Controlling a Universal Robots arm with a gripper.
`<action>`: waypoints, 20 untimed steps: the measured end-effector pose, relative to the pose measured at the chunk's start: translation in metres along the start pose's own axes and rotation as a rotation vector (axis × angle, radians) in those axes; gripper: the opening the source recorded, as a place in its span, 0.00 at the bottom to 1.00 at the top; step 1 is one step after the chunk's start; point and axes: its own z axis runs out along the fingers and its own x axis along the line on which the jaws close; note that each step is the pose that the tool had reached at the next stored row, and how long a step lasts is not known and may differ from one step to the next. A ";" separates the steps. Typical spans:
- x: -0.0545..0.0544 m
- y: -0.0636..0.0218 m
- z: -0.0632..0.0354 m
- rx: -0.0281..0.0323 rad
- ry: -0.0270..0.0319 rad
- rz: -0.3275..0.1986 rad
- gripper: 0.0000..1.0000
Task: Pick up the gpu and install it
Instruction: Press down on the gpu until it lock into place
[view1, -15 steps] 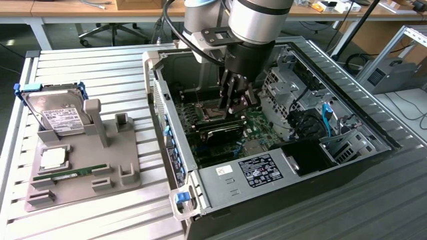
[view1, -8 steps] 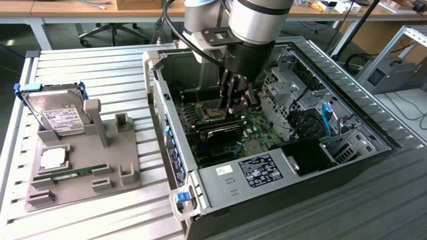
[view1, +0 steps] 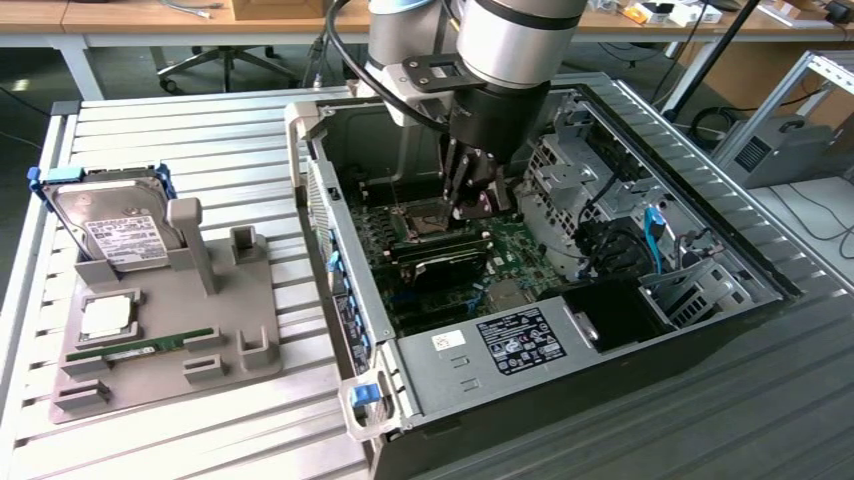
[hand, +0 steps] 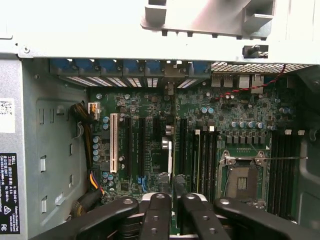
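Inside the open computer case (view1: 400, 345), my claw (hand: 170, 212) closes empty over the gpu (hand: 167, 155) in its slot on the motherboard (hand: 240, 125); I'd press evenly.

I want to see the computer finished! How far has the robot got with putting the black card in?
Done: the thin black gpu card is off the grey tray and inside the open metal computer case. In hand: the gripper sits over it at the green motherboard. Left: whether it is fully pushed in cannot be told.
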 end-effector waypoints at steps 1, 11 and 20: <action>0.000 0.0000 0.0000 0.0000 0.0000 0.000 0.14; -0.008 0.0052 0.0014 -0.0001 0.0012 0.000 0.11; -0.011 0.0061 0.0178 -0.0005 0.0181 0.001 0.11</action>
